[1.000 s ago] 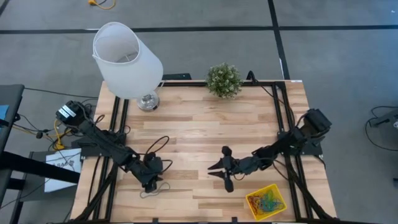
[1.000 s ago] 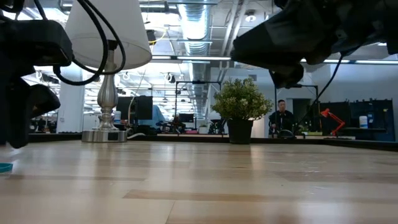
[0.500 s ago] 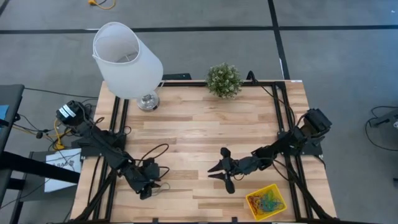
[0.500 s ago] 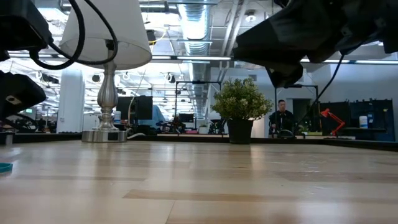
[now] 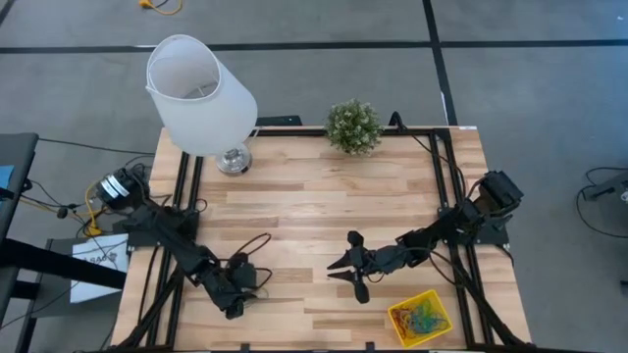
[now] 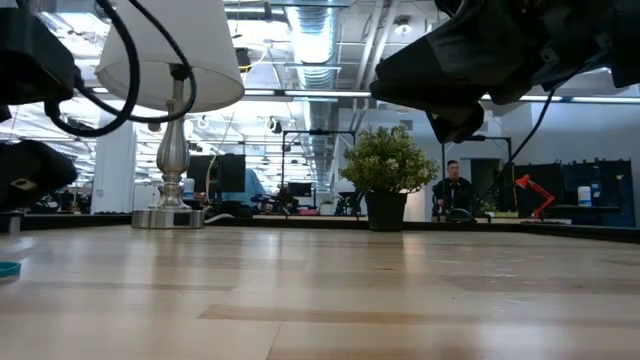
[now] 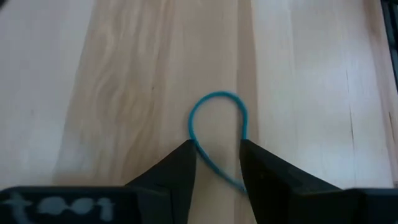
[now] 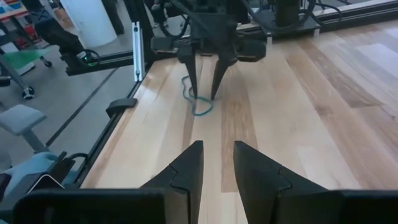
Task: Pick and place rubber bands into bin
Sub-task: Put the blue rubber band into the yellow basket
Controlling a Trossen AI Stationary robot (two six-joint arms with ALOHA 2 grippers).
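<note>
Status: task mostly done, by the look of it. Bin (image 5: 420, 319) sits at approx. 5 o'clock on the surface (image 5: 314, 186) and holds a tangled heap of rubber bands (image 5: 419, 318), mixed colours; exact count not readable from overhead.

Outstanding: one blue rubber band (image 7: 217, 137) lies loose on the surface at approx. 7 o'clock, well apart from the bin. No other loose bands seen, though the overhead view is too coarse to rule out a thin one.

Left claw (image 7: 216, 163) is low over that band, fingers part-open, one tip either side of the loop's near end; not closed on it. The right wrist view confirms it: tips straddle the band (image 8: 200, 106), gap visible.

Right claw (image 5: 350, 268) waits near the surface's centre, toward 5 o'clock, fingers part-open, holding nothing.

Next, in my judgement: close, lift, carry across to bin.
</note>
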